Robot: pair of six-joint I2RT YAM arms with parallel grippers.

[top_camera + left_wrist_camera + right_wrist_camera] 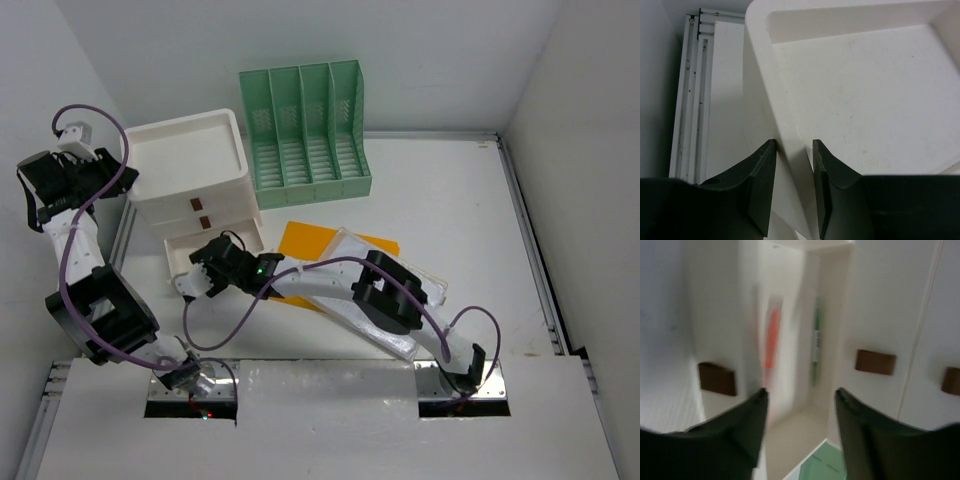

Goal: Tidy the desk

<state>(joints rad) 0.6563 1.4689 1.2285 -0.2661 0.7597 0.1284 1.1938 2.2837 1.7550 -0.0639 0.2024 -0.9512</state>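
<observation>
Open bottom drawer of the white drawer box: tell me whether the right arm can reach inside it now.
Probably yes. The right gripper hangs open right at the pulled-out white drawer's mouth, nothing between them.

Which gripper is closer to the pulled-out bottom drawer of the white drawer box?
Right. The right gripper hangs open just in front of the drawer, facing into it. The left gripper is farther off, straddling the left rim of the box's top tray.
</observation>
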